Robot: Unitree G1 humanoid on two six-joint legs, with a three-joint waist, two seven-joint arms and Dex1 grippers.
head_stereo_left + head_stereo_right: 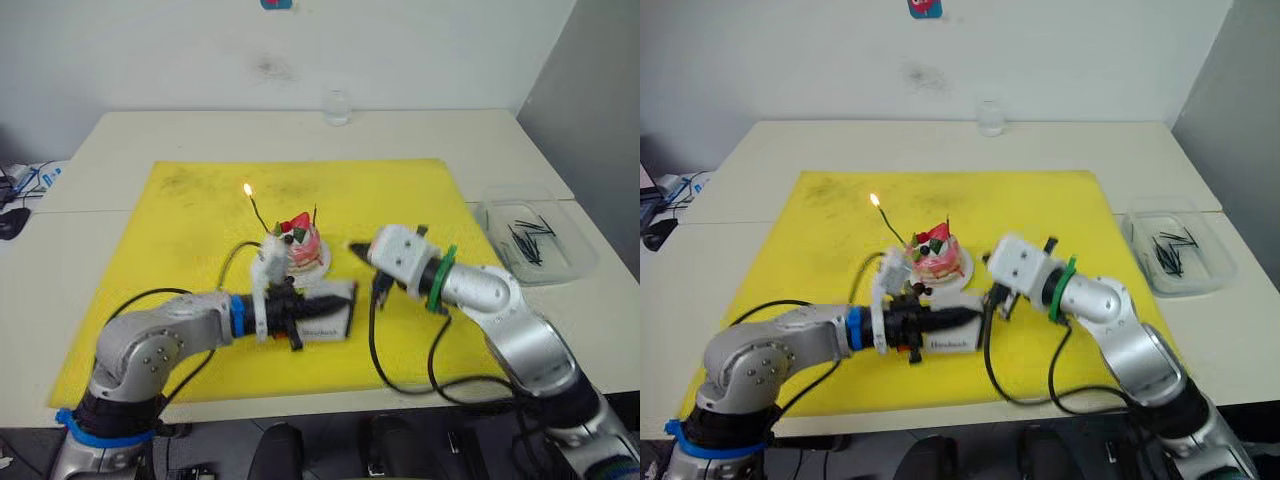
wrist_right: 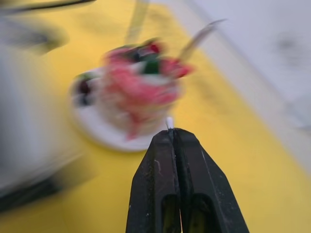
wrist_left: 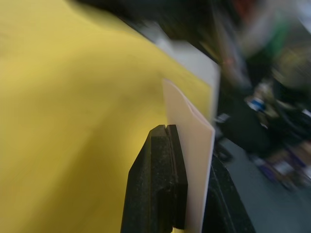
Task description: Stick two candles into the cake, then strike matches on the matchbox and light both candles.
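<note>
The left gripper (image 3: pixel 187 160) pinched the matchbox (image 1: pixel 328 312) by its thin edge, just before the cake (image 1: pixel 303 246); light, stiff card, it lay lengthwise toward the right gripper (image 2: pixel 173 133), whose fingers closed on a pale match (image 2: pixel 169 122), fragile, pointing at the cake.
</note>
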